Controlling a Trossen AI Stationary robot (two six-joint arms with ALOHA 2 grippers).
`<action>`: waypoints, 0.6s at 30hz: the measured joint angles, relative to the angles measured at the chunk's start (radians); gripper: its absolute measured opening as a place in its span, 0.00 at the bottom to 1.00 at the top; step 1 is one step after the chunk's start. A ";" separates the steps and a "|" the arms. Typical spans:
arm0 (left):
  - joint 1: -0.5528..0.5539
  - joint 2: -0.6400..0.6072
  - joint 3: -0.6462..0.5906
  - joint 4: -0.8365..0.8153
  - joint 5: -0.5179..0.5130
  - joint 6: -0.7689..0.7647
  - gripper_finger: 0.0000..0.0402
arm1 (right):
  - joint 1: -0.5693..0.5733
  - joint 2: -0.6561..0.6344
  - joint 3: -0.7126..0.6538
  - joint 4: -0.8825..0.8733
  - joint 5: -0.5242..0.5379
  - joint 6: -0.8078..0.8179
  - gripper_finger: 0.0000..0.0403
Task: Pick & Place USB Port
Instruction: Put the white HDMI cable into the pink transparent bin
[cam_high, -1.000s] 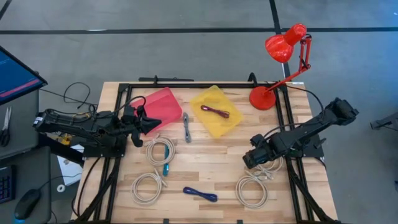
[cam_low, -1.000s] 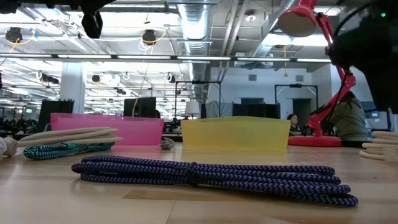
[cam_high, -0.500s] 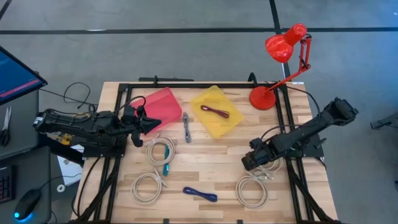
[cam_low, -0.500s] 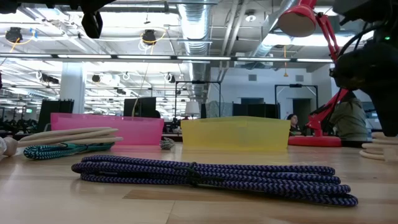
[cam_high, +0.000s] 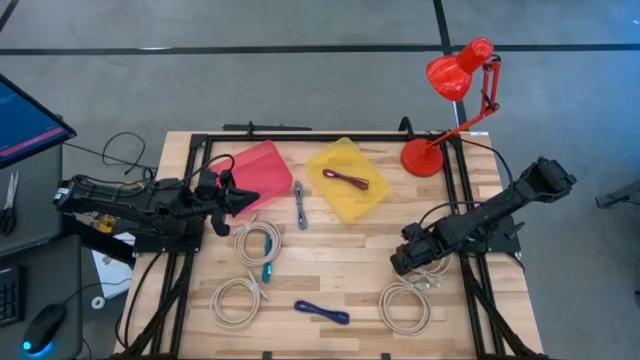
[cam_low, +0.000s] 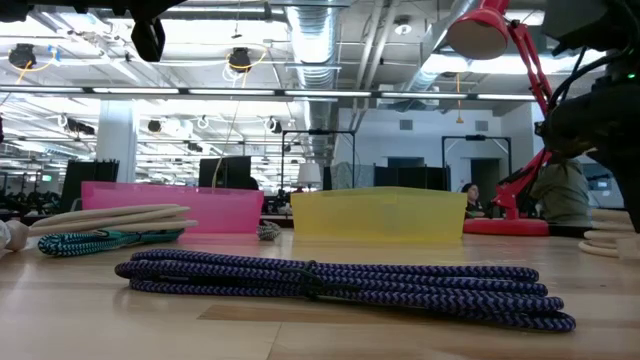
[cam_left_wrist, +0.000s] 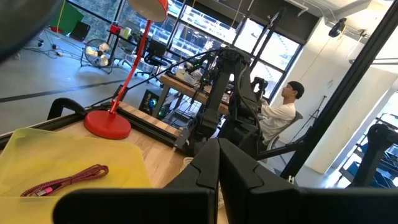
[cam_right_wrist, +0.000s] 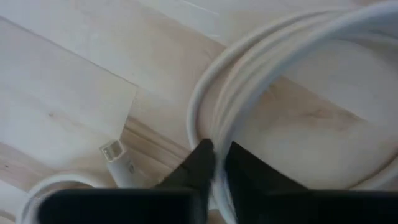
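A coiled white USB cable (cam_high: 436, 266) lies flat on the wooden table at the right. My right gripper (cam_high: 405, 262) points down onto its rim and is shut on the strands (cam_right_wrist: 219, 163). The cable's plug (cam_right_wrist: 115, 153) lies loose on the wood beside the coil. My left gripper (cam_high: 255, 197) is shut and holds nothing; it hovers level by the pink tray (cam_high: 265, 165) at the left. In its own view the shut fingers (cam_left_wrist: 217, 163) point across the yellow tray (cam_left_wrist: 68, 155). My right gripper pinches several white strands of the coil's rim (cam_right_wrist: 210, 127) between its two fingers. The fingers come from above, pointing down, and lie across the strands. The coil rests flat on the table.
The yellow tray (cam_high: 350, 205) holds a maroon cable (cam_high: 346, 179). A grey cable (cam_high: 299, 205), a white and teal coil (cam_high: 258, 245), a white coil (cam_high: 237, 301), a blue cable (cam_high: 322, 312) and another white coil (cam_high: 405, 306) lie about. A red lamp (cam_high: 440, 150) stands at the far right.
My right gripper has sunk toward the table onto the white coil at the right. The coil has stayed where it was.
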 joint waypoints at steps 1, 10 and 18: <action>0.000 0.000 0.000 0.000 0.000 0.000 0.01 | 0.000 0.000 0.000 0.000 0.000 -0.013 0.04; 0.000 0.000 0.000 0.000 0.000 0.000 0.01 | 0.000 -0.007 0.065 -0.054 -0.008 -0.135 0.02; 0.000 0.000 0.000 0.000 0.000 0.000 0.01 | 0.000 -0.014 0.249 -0.265 0.003 -0.257 0.01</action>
